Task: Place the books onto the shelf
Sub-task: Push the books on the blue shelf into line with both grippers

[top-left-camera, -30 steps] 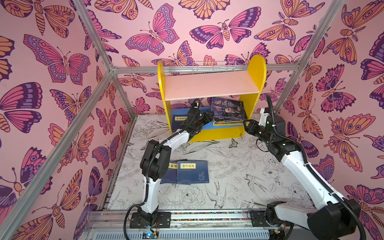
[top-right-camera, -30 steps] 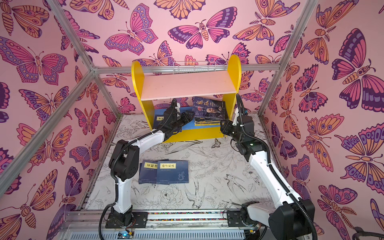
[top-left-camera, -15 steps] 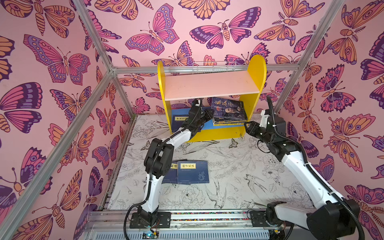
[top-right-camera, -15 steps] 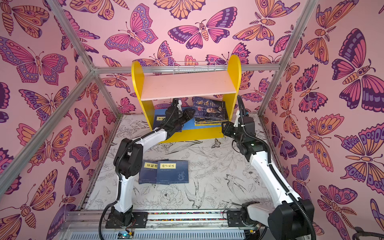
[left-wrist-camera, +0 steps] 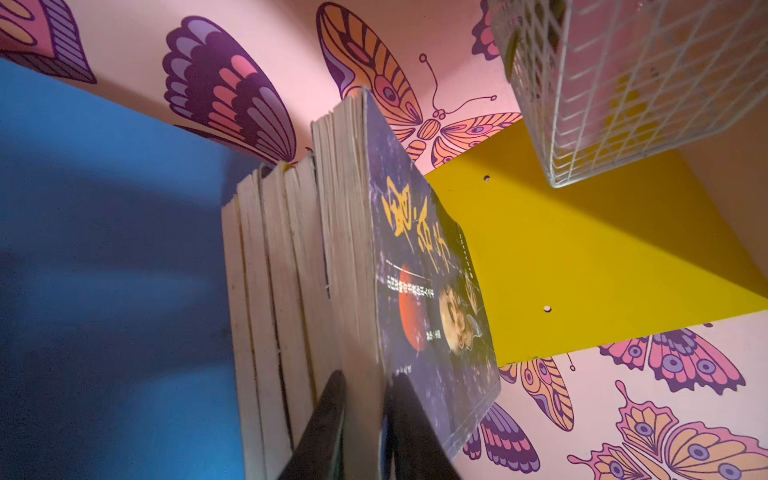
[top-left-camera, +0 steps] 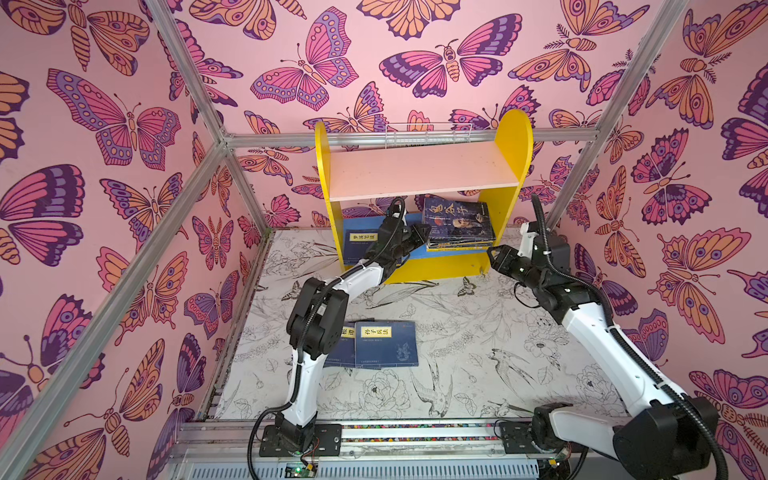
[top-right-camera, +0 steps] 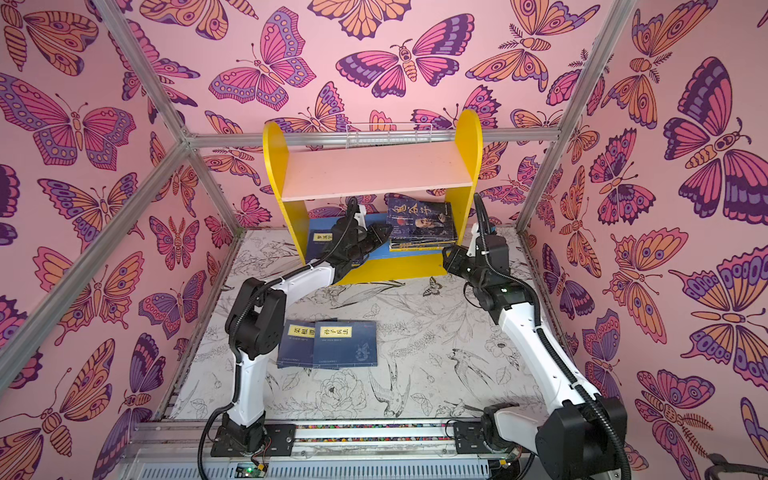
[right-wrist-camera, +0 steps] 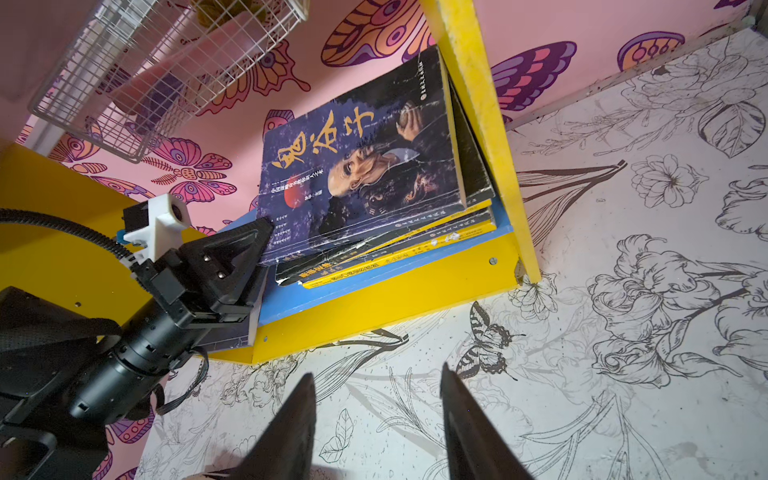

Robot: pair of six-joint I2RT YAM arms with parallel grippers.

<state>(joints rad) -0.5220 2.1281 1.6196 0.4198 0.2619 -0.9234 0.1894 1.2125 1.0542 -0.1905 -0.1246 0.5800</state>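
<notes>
The shelf (top-left-camera: 513, 141) stands at the back, its pink upper board bare. On its blue lower board lies a stack of books (top-left-camera: 457, 226) topped by a dark portrait book (left-wrist-camera: 419, 257), and a navy book (top-left-camera: 362, 245) lies at the left. My left gripper (top-left-camera: 422, 232) reaches under the upper board and is shut on the portrait book's left edge, one finger (left-wrist-camera: 332, 399) under it and one on its cover. Two navy books (top-left-camera: 384, 343) lie flat on the table. My right gripper (right-wrist-camera: 376, 372) hangs open and empty over the mat before the shelf's right panel.
A white wire rack (top-left-camera: 428, 133) hangs behind the shelf's upper board. Butterfly-patterned walls and metal frame bars (top-left-camera: 199, 174) close in the left, back and right sides. The left arm's elbow (top-left-camera: 318, 316) hangs over the left edge of the table's books.
The left gripper's jaws have closed onto the edge of the top book of the stack. The right arm has barely moved.
</notes>
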